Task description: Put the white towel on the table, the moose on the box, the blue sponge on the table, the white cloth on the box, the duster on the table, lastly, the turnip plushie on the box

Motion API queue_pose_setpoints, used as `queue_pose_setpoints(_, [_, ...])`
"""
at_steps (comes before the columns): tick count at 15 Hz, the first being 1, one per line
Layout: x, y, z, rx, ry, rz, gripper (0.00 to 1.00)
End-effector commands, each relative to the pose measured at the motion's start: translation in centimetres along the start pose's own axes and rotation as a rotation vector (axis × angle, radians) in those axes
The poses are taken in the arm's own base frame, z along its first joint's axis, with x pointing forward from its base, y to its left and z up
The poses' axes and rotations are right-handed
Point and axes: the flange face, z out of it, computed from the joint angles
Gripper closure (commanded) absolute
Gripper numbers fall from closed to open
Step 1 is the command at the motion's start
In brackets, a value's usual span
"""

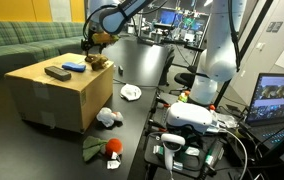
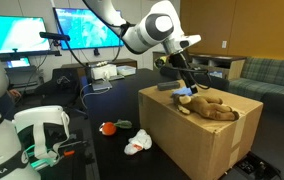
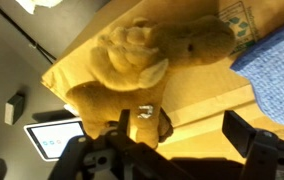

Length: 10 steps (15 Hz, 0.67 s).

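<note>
- Nearest in an exterior view, a white headset [image 1: 197, 118] sits beside the dark counter [image 1: 142, 130], with an open laptop [image 1: 280, 100] to its right.
- Left of the headset, the turnip plushie [image 1: 110, 147] lies on the counter, red with green leaves, apart from the cardboard box [image 1: 52, 100].
- A little farther, the white towel [image 1: 107, 118] lies crumpled on the counter, just beside the box's near right corner.
- Farther and to the right, the white cloth [image 1: 131, 92] also lies on the counter, clear of the box.
- The box top carries three things in a row. The duster [image 1: 57, 72], a dark flat block, is on the left, the blue sponge [image 1: 74, 67] in the middle and the moose [image 1: 97, 62] at the far right.
- The moose lies sprawled flat on the cardboard, with the sponge just beside its head.
- The gripper [image 3: 187, 128] hangs low over the moose at the box's far right end.
- In the wrist view its fingers [image 3: 244, 135] stand wide apart with part of the moose between them, and they clamp nothing.
- One finger overlaps a limb of the moose in that view; I cannot tell whether it touches.
- Farthest back, a green couch [image 1: 22, 40] runs along the wall behind the box.
</note>
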Motion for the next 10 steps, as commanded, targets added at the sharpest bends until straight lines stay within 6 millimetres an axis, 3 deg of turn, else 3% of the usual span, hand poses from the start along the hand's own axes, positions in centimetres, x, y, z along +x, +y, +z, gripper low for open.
queue_pose_setpoints(1, [-1.0, -1.1, -3.1, 0.106, 0.078, -0.079, 0.0])
queue_pose_setpoints(5, [-3.1, -3.5, -3.1, 0.222, 0.125, -0.232, 0.0])
queue_pose_setpoints(10, [-5.5, -5.2, -0.6, 0.314, 0.097, -0.366, 0.0])
